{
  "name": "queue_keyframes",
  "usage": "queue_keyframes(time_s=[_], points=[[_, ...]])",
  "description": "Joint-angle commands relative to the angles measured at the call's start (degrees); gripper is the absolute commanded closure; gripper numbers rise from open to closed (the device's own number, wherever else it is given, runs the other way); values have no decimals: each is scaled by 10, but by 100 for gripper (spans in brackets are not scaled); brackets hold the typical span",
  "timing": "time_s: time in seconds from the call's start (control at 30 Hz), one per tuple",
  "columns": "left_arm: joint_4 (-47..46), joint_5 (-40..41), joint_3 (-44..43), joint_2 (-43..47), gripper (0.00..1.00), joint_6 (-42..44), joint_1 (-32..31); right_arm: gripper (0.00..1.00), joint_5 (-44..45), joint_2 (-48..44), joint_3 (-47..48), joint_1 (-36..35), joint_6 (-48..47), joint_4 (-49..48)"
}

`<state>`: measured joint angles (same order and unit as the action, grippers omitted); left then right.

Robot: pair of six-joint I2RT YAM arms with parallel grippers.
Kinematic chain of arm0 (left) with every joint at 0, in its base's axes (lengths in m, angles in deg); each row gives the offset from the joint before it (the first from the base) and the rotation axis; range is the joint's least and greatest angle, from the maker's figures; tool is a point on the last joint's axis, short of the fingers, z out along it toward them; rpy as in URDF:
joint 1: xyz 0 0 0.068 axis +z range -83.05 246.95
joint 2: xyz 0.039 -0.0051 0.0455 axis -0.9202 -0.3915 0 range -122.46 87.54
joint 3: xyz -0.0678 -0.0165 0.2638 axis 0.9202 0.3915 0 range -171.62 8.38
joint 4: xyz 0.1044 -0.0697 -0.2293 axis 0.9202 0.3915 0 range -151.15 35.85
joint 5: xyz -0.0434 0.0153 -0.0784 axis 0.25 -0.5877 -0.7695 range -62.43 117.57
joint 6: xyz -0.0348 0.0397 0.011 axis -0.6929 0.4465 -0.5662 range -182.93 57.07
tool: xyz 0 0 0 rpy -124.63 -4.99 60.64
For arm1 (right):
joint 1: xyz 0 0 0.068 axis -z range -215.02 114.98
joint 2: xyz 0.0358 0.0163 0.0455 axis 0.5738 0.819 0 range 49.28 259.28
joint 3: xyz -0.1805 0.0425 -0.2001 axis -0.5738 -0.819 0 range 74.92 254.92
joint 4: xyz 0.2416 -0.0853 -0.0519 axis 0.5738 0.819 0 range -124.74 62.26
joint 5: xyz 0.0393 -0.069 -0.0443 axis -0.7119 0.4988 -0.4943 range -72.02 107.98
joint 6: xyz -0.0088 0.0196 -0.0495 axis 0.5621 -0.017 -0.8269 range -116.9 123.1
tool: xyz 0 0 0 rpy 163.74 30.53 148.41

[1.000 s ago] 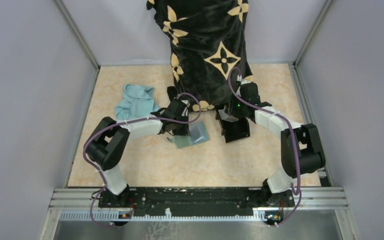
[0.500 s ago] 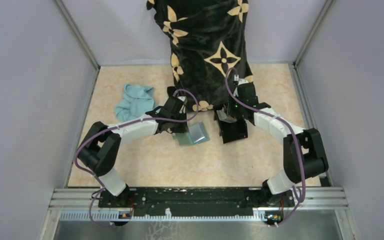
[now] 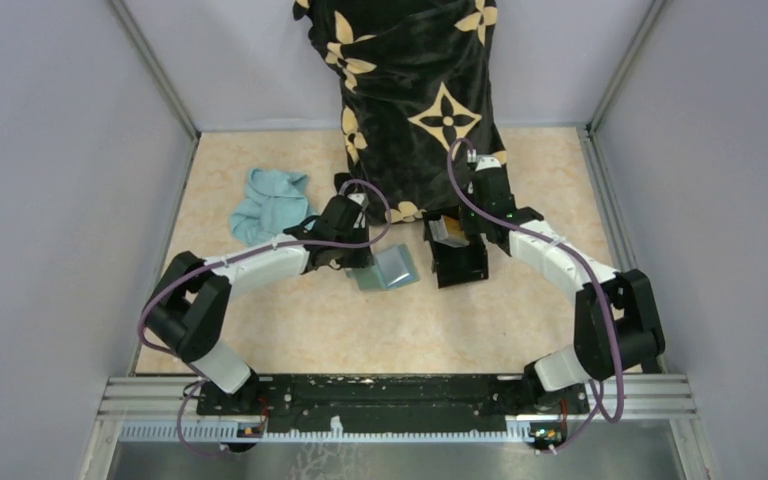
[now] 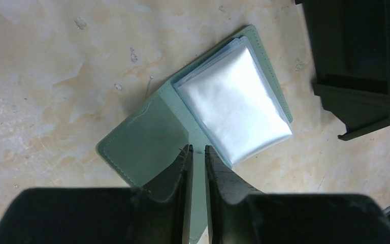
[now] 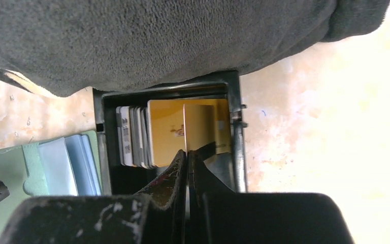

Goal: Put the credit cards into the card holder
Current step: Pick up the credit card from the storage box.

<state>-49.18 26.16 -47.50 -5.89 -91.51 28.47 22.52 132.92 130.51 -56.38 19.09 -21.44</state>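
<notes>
The sage-green card holder (image 4: 147, 137) lies open on the table, its clear sleeves (image 4: 233, 107) fanned to the right; it also shows in the top view (image 3: 385, 268). My left gripper (image 4: 195, 148) is closed to a narrow gap just above the holder's left part. My right gripper (image 5: 188, 151) is shut on a tan-orange credit card (image 5: 200, 127), held upright on edge inside the black box (image 5: 236, 117). More credit cards (image 5: 132, 137) stand stacked in the box's left part. In the top view the right gripper (image 3: 450, 235) is over the box (image 3: 458, 262).
A black cloth with tan flower marks (image 3: 410, 90) hangs over the box's far side and shows in the right wrist view (image 5: 183, 40). A light blue cloth (image 3: 272, 203) lies at the back left. The black box sits just right of the holder (image 4: 355, 61).
My right gripper has risen a little over the black box, which has shifted slightly left. My left arm has risen a little, its gripper staying at the card holder.
</notes>
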Motion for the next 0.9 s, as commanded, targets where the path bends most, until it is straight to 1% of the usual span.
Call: queue_keyframes(time_s=[0.0,0.13,0.23,0.4,0.47,0.57,0.67,0.73,0.87], points=[[-20,8,20,31,79,-8,1,100,42,-44,0,-19,-13,14],[-49,0,41,49,71,-11,1,100,67,-70,-2,-25,-22,23],[-76,-10,55,62,68,-10,1,100,83,-90,0,-29,-29,35],[-93,-19,63,75,67,-3,0,100,122,-133,10,-49,-40,71],[-100,-22,65,84,66,0,0,100,122,-156,20,-61,-43,95],[-114,-33,70,104,63,12,0,100,77,-189,46,-73,-44,141],[-140,-50,83,128,57,33,1,100,12,-210,65,-77,-45,184],[-166,-65,100,143,54,43,1,100,-24,-221,67,-77,-45,197],[-191,-96,116,138,54,49,3,100,-83,-226,49,-77,-41,194]])
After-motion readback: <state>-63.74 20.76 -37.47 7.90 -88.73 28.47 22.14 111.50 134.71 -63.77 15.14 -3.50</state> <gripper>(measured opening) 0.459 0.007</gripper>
